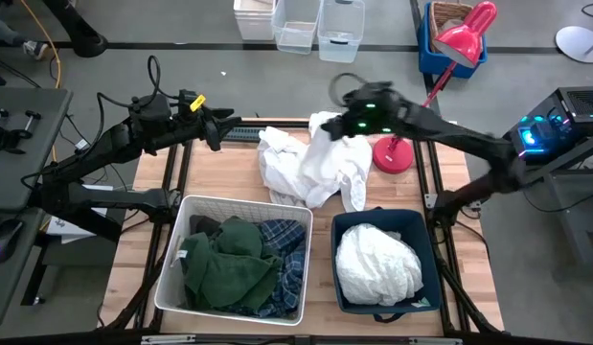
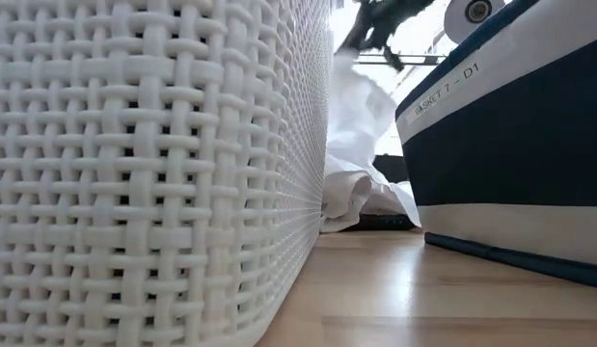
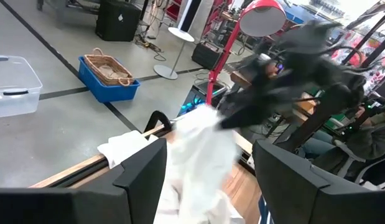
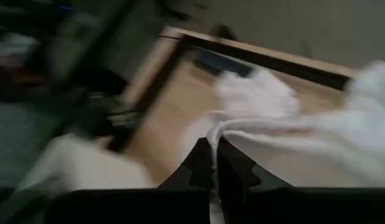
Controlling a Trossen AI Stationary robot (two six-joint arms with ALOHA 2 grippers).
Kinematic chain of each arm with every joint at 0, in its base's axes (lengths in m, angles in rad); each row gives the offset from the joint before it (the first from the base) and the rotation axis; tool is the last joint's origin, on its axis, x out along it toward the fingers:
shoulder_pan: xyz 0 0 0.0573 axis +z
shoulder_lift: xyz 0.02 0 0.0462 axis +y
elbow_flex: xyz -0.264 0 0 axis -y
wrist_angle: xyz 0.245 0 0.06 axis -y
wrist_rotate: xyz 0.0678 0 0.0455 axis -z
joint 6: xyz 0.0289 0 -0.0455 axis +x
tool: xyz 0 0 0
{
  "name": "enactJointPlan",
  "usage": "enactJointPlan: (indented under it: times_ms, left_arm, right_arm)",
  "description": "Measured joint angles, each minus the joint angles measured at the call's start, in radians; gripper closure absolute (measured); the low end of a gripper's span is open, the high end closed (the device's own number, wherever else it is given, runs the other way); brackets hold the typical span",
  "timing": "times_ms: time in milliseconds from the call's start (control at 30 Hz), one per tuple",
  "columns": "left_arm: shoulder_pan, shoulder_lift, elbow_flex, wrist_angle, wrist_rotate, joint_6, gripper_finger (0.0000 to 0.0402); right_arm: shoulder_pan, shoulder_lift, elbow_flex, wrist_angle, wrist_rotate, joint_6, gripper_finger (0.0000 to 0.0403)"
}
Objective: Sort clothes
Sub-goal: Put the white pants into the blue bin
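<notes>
A white garment (image 1: 315,163) hangs from my right gripper (image 1: 342,126) over the table's far middle; its lower part rests on more white cloth (image 1: 282,158) on the table. It also shows in the low view (image 2: 361,145). My left gripper (image 1: 219,129) is open and empty at the far left, level, facing the cloth. The white woven bin (image 1: 191,216) holds a dark green garment (image 1: 229,264) and a blue-and-white plaid shirt (image 1: 288,259). The navy bin (image 1: 411,230) holds white pieces (image 1: 377,264). My right gripper pinches a gathered fold of the white garment (image 4: 226,130) between its two shut fingers (image 4: 201,165). The cloth is drawn taut into a ridge away from the fingertips. The garment hangs below the gripper, its lower part on the table's cloth pile.
A red desk lamp (image 1: 397,153) stands on the table's far right, close to my right arm. The two bins stand side by side along the near edge. Clear plastic boxes (image 1: 315,24) and a blue crate (image 1: 449,38) stand on the floor beyond the table.
</notes>
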Motion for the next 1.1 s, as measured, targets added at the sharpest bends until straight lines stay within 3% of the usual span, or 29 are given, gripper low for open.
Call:
enactJointPlan:
  times_ms: [167, 300, 367, 500, 633, 800, 867, 1100]
  left_arm:
    - [0.0, 0.0, 0.0, 0.0, -0.004, 0.0, 0.0174]
    - [0.0, 0.0, 0.0, 0.0, -0.021, 0.0, 0.0174]
    - [0.0, 0.0, 0.0, 0.0, -0.035, 0.001, 0.0174]
    - [0.0, 0.0, 0.0, 0.0, -0.063, 0.001, 0.0174]
    - [0.0, 0.0, 0.0, 0.002, -0.08, -0.004, 0.0174]
    - [0.0, 0.0, 0.0, 0.004, -0.08, -0.027, 0.0174]
    - [0.0, 0.0, 0.0, 0.004, -0.08, -0.031, 0.0174]
    - [0.0, 0.0, 0.0, 0.004, -0.08, -0.051, 0.0174]
  right_arm:
    - [0.098, -0.227, 0.0, -0.017, -0.131, -0.065, 0.0401]
    - [0.258, -0.394, 0.0, -0.035, -0.209, -0.052, 0.0401]
    - [0.368, -0.465, 0.0, -0.034, -0.185, 0.017, 0.0402]
    - [0.605, -0.557, 0.002, -0.041, -0.003, 0.195, 0.0402]
    - [0.815, -0.572, 0.003, -0.169, 0.177, 0.324, 0.0402]
    - [0.929, -0.509, -0.012, -0.437, 0.221, 0.489, 0.0402]
    - [0.943, -0.482, -0.052, -0.436, 0.189, 0.51, 0.0402]
    - [0.951, -0.37, -0.293, -0.274, -0.072, 0.632, 0.0402]
